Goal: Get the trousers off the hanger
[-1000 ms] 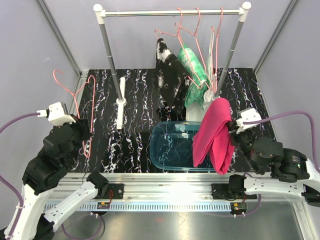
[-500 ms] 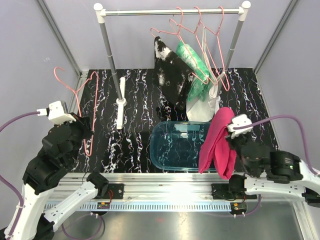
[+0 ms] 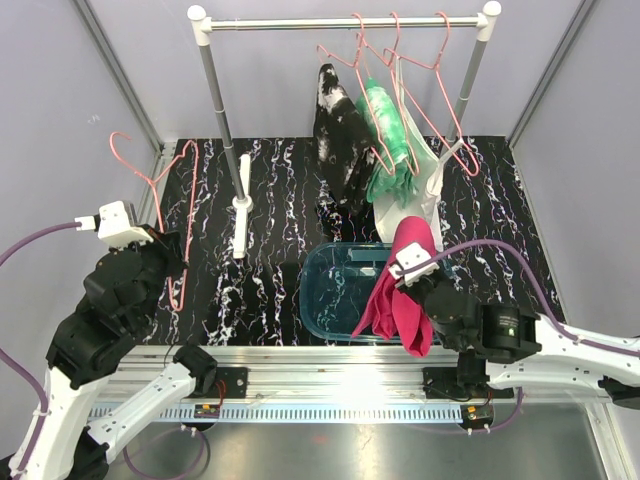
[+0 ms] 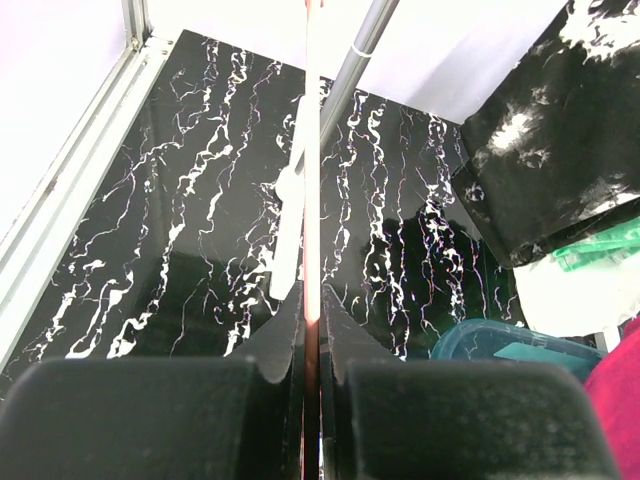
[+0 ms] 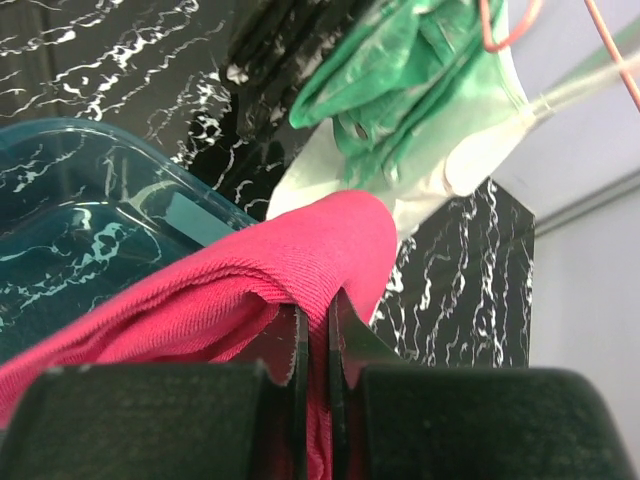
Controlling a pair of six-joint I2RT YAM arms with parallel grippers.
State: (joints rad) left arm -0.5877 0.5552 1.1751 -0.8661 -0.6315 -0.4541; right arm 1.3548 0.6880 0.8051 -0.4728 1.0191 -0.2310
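The right gripper point(image 5: 313, 325), lower right of centre in the overhead view, was pinched shut on a fold of the magenta trousers point(image 3: 400, 305). Their cloth hung in folds over the right end of the clear blue tub point(image 3: 335, 290). The wrist view showed the tub's rim at the left, below the gripped fabric. The magenta trousers hung clear of every hanger.

Just behind them, towards the top of the frame, the green-and-white tie-dye trousers point(image 3: 388, 140) hung under the rail point(image 3: 300, 23) among the pink hangers point(image 3: 420, 64). Their pale lower part came close to the magenta cloth. The black trousers with white splashes point(image 3: 338, 140) hung just to the left of the green pair. One bare hanger tilted out towards the rack's right post point(image 3: 470, 80).

At the left of the overhead view, the left gripper point(image 4: 312, 340) was clamped tight on the thin bar of a separate pink hanger point(image 4: 312, 150), held well apart from the garments. The rack's left post point(image 3: 222, 110) and its white foot point(image 3: 241, 210) stood between that hanger and the hanging trousers.
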